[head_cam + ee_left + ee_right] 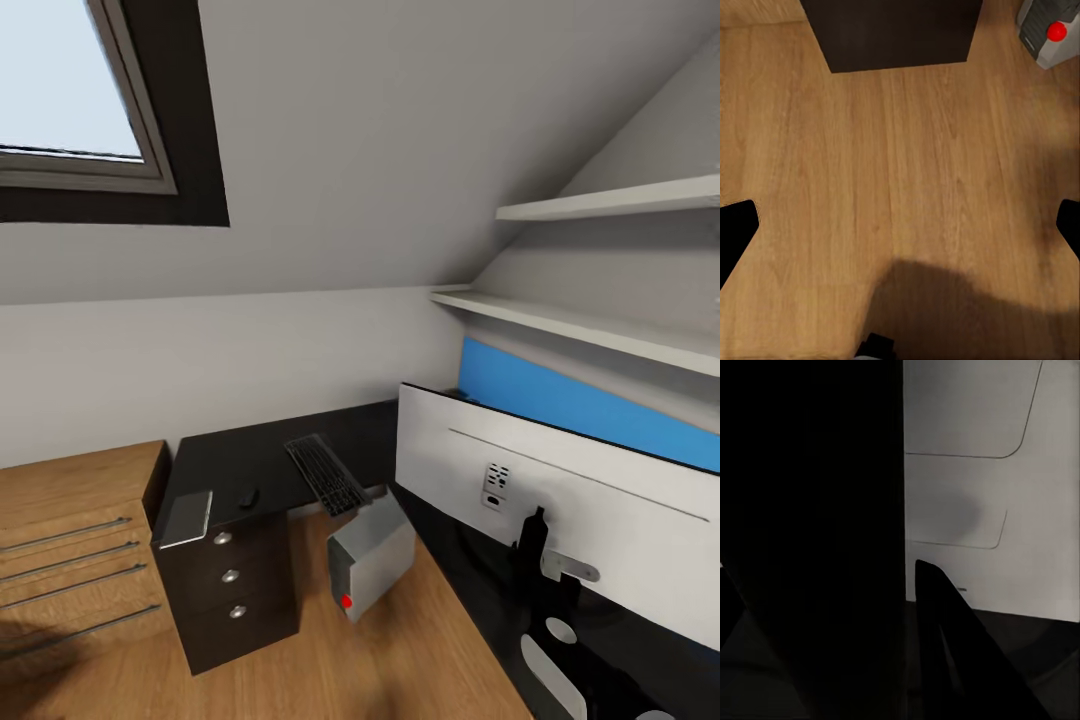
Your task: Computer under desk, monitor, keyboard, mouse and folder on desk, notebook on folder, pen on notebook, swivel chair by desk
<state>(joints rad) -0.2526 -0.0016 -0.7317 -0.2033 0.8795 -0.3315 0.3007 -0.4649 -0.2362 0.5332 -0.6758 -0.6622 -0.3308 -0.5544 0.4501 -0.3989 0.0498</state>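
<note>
monitor standing on desk – no readable writing | keyboard lying there | left gripper spreading wide | right gripper – can't tell

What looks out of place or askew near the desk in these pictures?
The computer stands tilted on the wooden floor, leaning under the edge of the desk. The keyboard lies at an angle, its near end overhanging that edge above the computer.

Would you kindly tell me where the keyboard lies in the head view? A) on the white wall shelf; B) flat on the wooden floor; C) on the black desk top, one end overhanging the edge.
C: the keyboard lies on the desk, its near end jutting over the edge above the computer.
</note>
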